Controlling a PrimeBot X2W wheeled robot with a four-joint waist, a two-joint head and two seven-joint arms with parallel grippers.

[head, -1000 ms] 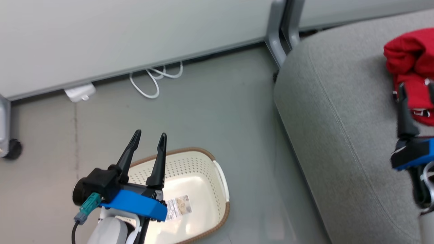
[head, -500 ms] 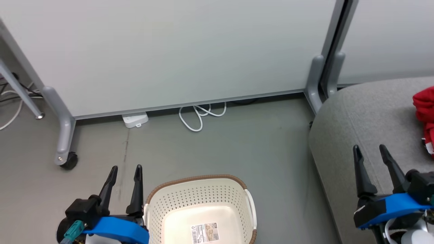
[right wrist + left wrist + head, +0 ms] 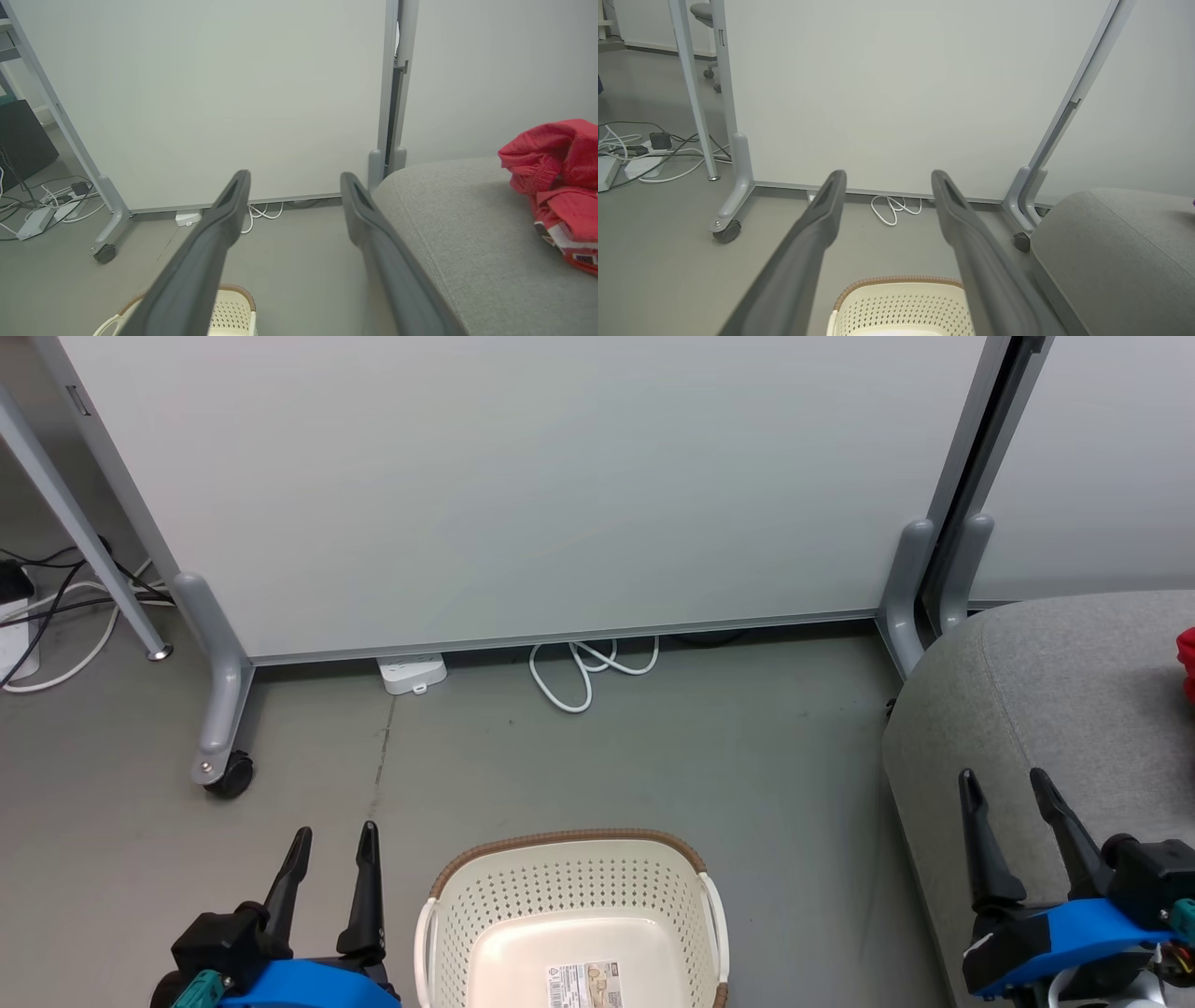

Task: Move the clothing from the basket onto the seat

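Nearest, at the bottom left: left pincer [image 3: 334, 835], blue-bodied, its two long dark fingers spread wide apart, gripping nothing, above the grey floor [image 3: 747, 775] just left of the basket. At the bottom right: right pincer [image 3: 1002, 782], likewise spread wide and gripping nothing, poised over the near left edge of the seat. Between the two, on the floor: oval cream basket [image 3: 569, 841] with perforated sides, brown rim and white handles, and a printed label [image 3: 583, 983] on its bare bottom. To the right, near the basket but apart from it: large rounded grey fabric seat [image 3: 1036, 691]. On the right part of the seat: the clothing [image 3: 558, 163], a crumpled red heap with white trim, well apart from the basket and from both pincers. Farther back: a looped white cable [image 3: 583, 667] and a small white power block [image 3: 412, 673] on the floor, at the foot of a pale partition panel [image 3: 523, 476] on grey legs, with a black caster [image 3: 231, 775] at the far left.
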